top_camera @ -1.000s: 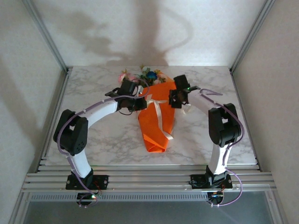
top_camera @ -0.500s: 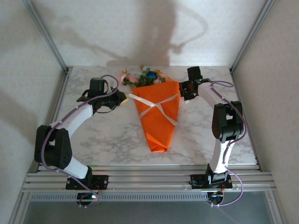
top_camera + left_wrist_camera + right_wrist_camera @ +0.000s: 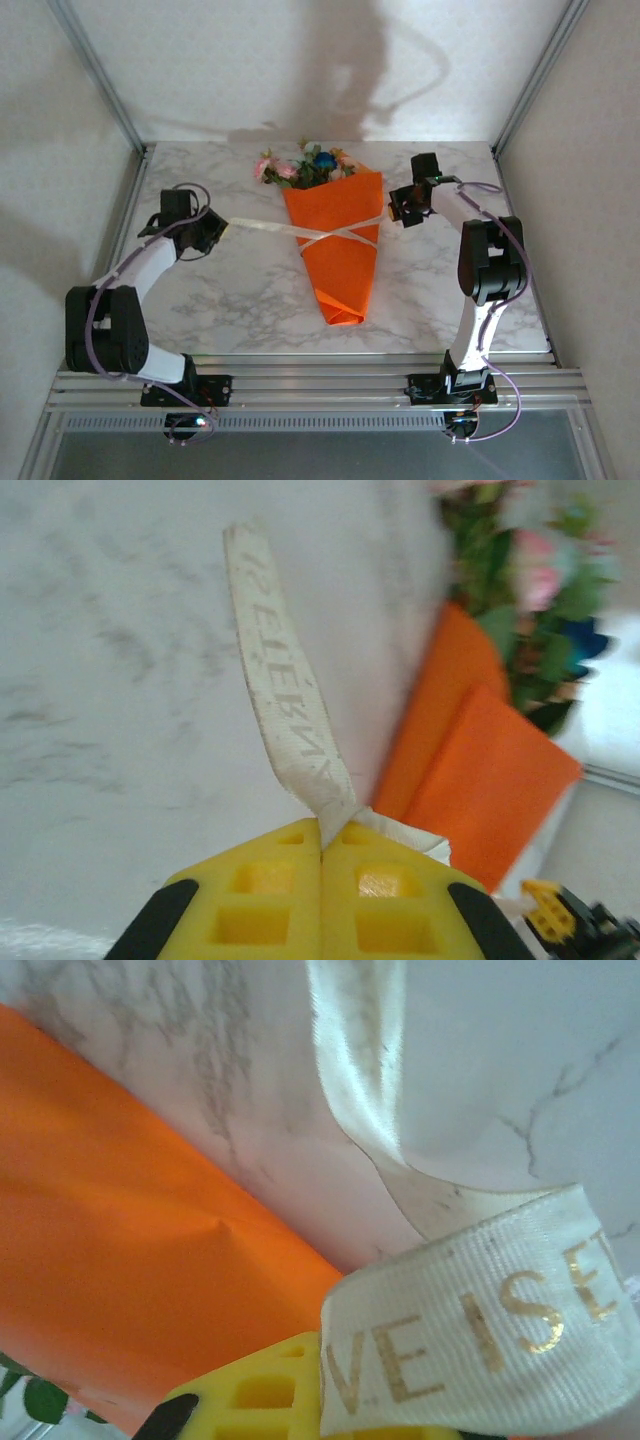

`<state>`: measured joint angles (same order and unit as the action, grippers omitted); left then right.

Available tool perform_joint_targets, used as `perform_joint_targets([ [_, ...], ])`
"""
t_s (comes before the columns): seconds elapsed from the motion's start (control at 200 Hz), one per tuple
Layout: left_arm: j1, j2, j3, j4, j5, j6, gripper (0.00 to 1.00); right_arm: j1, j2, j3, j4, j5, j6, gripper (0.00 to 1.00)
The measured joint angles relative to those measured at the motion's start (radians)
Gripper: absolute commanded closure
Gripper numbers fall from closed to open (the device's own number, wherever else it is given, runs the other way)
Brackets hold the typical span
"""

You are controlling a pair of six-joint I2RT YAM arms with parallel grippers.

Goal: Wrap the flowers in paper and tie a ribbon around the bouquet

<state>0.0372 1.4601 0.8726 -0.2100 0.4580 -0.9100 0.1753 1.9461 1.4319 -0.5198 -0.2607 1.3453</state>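
Now, your ribbon (image 3: 262,226) is thin, limp fabric, light and probably slippery. It lies crossed over the bouquet (image 3: 340,270), with one end running out to each side. Hold it near the ends and pull evenly, since the bouquet would likely crumple. The left gripper (image 3: 213,228), well left of the bouquet, pinches one end. The right gripper (image 3: 402,208), just right of it, clamps the other.
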Motion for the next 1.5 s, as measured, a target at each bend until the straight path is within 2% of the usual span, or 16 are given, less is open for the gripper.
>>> perform_joint_targets([
  [0.05,0.000,0.023,-0.023,-0.014,-0.015,-0.026,0.64,0.004,-0.006,-0.016,0.000,-0.006,0.000,1.00],
  [0.2,-0.017,0.018,-0.051,-0.090,-0.070,-0.130,0.42,0.013,-0.012,-0.035,0.000,-0.026,-0.004,1.00],
  [0.3,-0.064,-0.061,-0.050,-0.151,-0.121,-0.230,0.27,0.016,-0.014,-0.037,0.001,-0.030,-0.011,1.00],
  [0.4,-0.174,-0.173,-0.047,-0.173,-0.169,-0.374,0.26,0.018,-0.023,-0.045,0.003,-0.030,-0.016,1.00],
  [0.496,-0.309,-0.188,-0.043,-0.128,-0.165,-0.512,0.25,0.018,-0.030,-0.047,0.005,-0.032,-0.018,1.00],
  [0.591,-0.401,-0.089,-0.024,-0.070,-0.156,-0.608,0.25,0.018,-0.032,-0.047,0.007,-0.032,-0.019,1.00],
  [0.716,-0.426,0.111,0.061,-0.032,-0.156,-0.652,0.25,0.018,-0.032,-0.047,0.007,-0.032,-0.019,1.00],
  [0.871,-0.426,0.287,0.147,0.036,-0.156,-0.674,0.30,0.018,-0.032,-0.048,0.007,-0.033,-0.023,1.00],
  [1.031,-0.436,0.372,0.169,0.088,-0.141,-0.703,0.50,0.018,-0.032,-0.048,0.009,-0.047,-0.022,1.00],
  [1.091,-0.447,0.381,0.170,0.094,-0.139,-0.718,0.63,0.018,-0.032,-0.048,0.012,-0.051,-0.022,1.00],
  [1.186,-0.457,0.383,0.170,0.114,-0.137,-0.730,1.00,0.019,-0.032,-0.048,0.017,-0.052,-0.022,1.00],
  [1.497,-0.381,0.337,0.217,0.093,-0.171,-0.642,1.00,0.002,-0.060,-0.048,-0.013,-0.032,-0.078,1.00],
])
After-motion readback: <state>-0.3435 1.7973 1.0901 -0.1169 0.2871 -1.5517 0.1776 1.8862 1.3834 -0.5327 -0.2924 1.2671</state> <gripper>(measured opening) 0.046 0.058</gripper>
